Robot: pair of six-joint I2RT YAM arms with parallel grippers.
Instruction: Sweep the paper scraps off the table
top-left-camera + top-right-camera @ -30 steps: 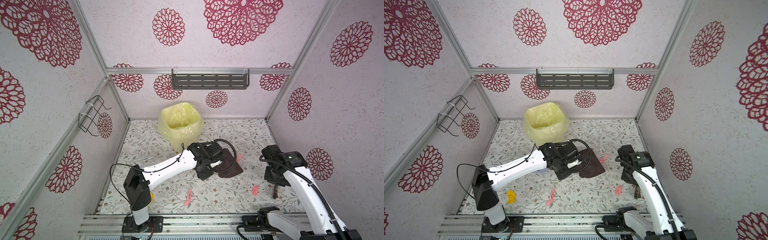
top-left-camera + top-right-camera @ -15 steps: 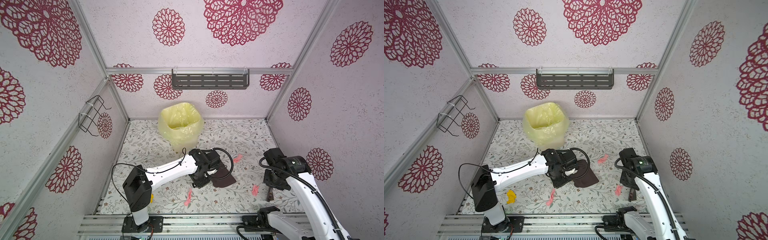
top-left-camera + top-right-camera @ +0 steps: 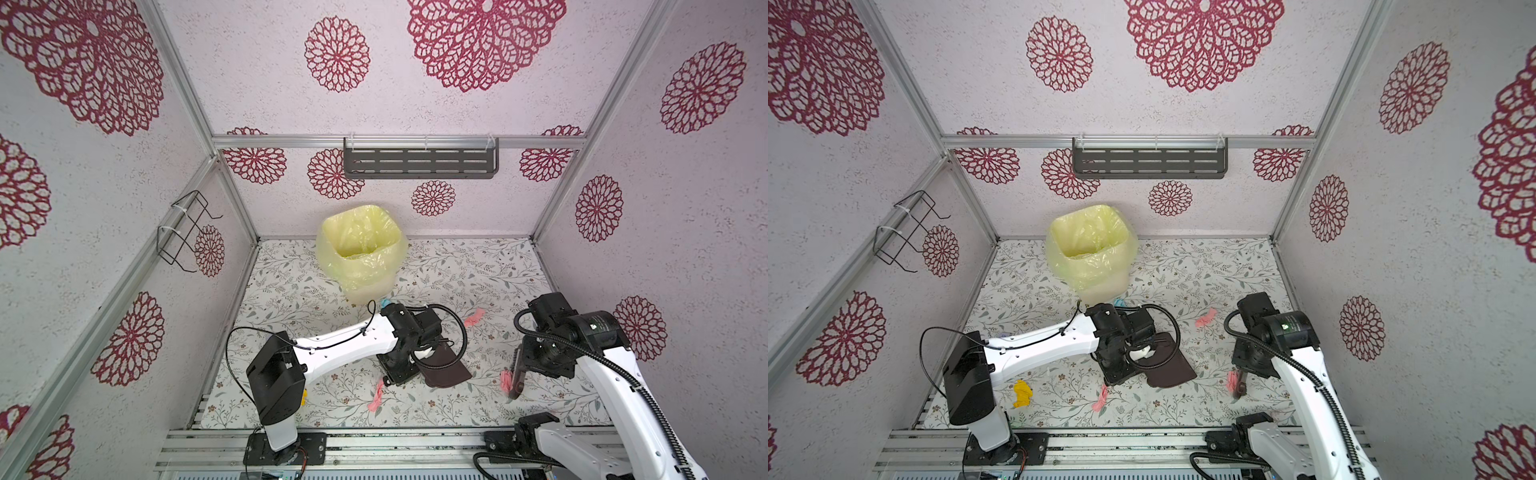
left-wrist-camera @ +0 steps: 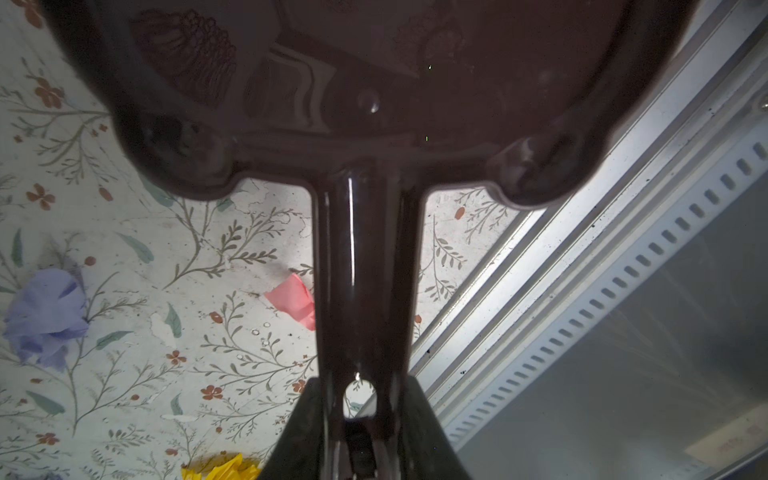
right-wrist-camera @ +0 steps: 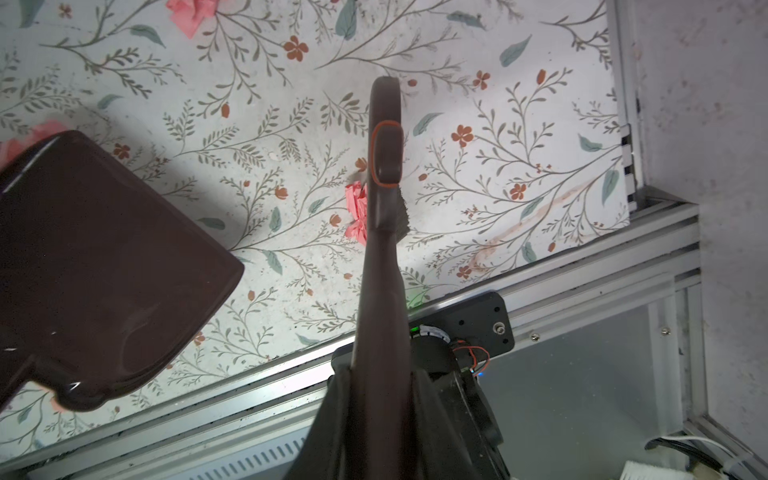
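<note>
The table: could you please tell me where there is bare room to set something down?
Bare: the far strip between the bin and the right wall. Crowded: the near half, with dustpan, brush and scraps.

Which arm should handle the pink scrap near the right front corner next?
Right. The right end effector grips the brush, whose bristles sit beside that pink scrap. The left end effector holds the dustpan, apart toward the middle.

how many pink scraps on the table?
3. One pink scrap lies toward the back, right of the dustpan; one sits by the brush; one lies front, left of the dustpan. More may be hidden.
</note>
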